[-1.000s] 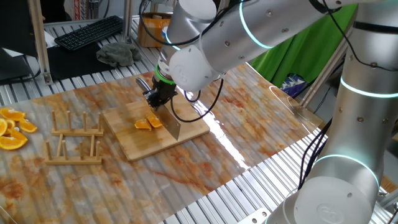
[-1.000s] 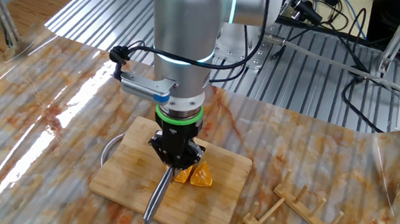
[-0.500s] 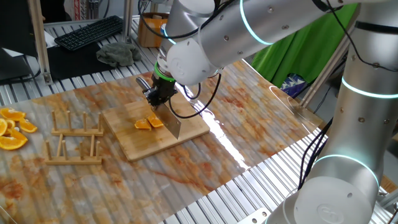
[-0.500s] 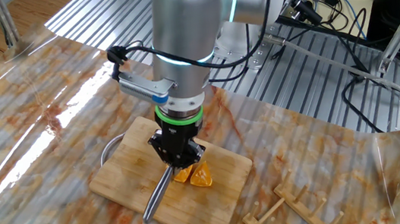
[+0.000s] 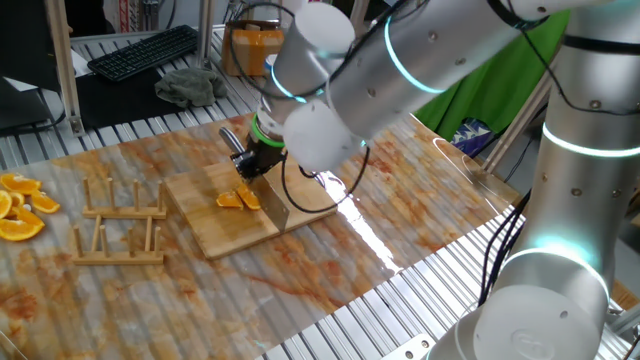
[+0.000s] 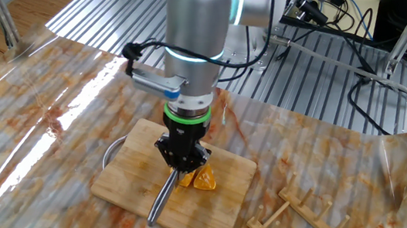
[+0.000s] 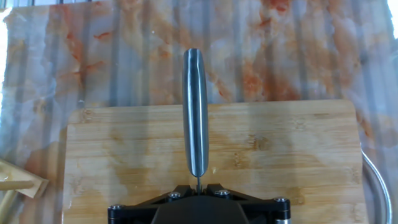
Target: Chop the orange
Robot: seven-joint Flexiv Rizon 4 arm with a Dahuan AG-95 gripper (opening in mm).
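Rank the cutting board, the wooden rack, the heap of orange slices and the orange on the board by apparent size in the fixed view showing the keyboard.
1. Cutting board
2. Wooden rack
3. Heap of orange slices, partly cropped at the frame edge, so unsure
4. Orange, smallest

orange (image 6: 199, 179) on board (image 6: 130, 177), beside knife (image 6: 163, 200)

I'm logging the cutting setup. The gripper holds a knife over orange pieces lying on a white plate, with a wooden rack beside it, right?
Not quite. The gripper does hold the knife over the orange pieces, but they lie on a wooden cutting board, not a white plate. Both fixed views show it. The wooden rack beside it is right.
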